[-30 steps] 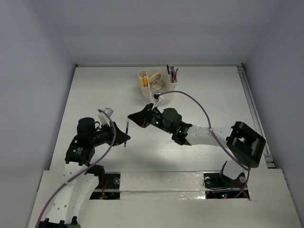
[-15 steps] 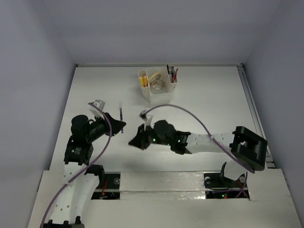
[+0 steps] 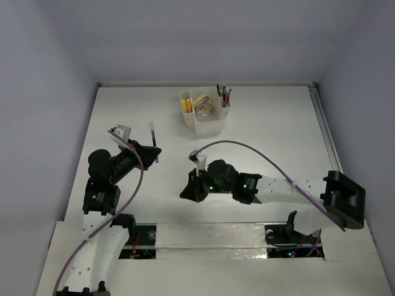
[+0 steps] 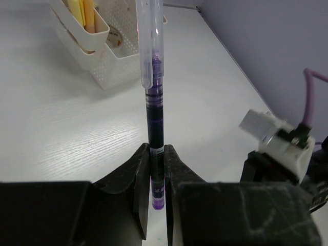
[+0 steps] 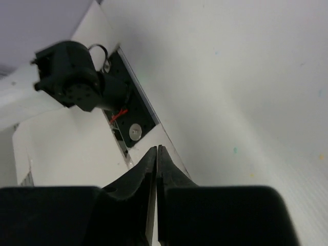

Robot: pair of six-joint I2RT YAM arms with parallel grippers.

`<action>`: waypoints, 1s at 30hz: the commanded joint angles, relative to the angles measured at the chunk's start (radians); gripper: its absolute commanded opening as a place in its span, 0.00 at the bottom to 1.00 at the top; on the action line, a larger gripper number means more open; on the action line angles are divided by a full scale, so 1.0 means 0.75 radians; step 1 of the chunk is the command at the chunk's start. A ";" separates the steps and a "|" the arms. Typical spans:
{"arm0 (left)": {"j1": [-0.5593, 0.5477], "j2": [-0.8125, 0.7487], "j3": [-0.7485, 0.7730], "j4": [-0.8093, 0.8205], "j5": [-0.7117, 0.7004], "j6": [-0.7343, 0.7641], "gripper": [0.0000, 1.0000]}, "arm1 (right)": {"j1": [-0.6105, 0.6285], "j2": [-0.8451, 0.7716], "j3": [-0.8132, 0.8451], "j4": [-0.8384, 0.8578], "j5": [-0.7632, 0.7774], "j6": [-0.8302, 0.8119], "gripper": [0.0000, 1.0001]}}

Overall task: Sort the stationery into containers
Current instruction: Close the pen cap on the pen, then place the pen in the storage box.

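Purple pen (image 4: pixel 155 110): a slim pen with a clear cap end and a dark violet barrel. It is clamped near its lower end and lifted off the table (image 3: pixel 278 135). In the top view the pen (image 3: pixel 152 137) sticks out of the grip toward 12 o'clock.
Left gripper (image 4: pixel 155 154): closed on the purple pen, one finger pressing each side of the barrel. The short tail of the pen shows below the pads. In the top view the left gripper (image 3: pixel 151 152) sits at about 9 o'clock on the table.
Right gripper (image 5: pixel 157 154): jaws pressed together with only a hairline seam between them and nothing held. It hangs over bare tabletop near the front edge. In the top view the right gripper (image 3: pixel 187 192) is at about 6 o'clock, well apart from the left one, lying toward 4 o'clock of it.
White organizer (image 3: pixel 208 125): stands at 12 o'clock on the table, toward 1 o'clock from the held pen and well apart from both grippers.
Yellow sticks (image 3: pixel 186 106): upright in the organizer's 9 o'clock side compartment.
Tape rolls (image 3: pixel 205 108): in the large middle compartment.
Pens (image 3: pixel 225 97): standing in the 3 o'clock side compartment, with red and blue showing.
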 commanded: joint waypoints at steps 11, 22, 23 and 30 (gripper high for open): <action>0.004 0.082 -0.032 0.237 0.311 -0.090 0.00 | -0.418 -0.170 0.296 0.073 -0.293 -0.238 0.80; -0.010 0.072 -0.054 0.302 0.383 -0.131 0.00 | -0.445 0.121 0.638 0.112 -0.452 -0.221 0.87; -0.023 0.068 -0.054 0.306 0.387 -0.133 0.00 | -0.445 0.135 0.666 0.112 -0.477 -0.217 0.86; -0.035 0.080 -0.060 0.314 0.401 -0.137 0.00 | -0.445 0.241 0.752 0.133 -0.534 -0.172 0.67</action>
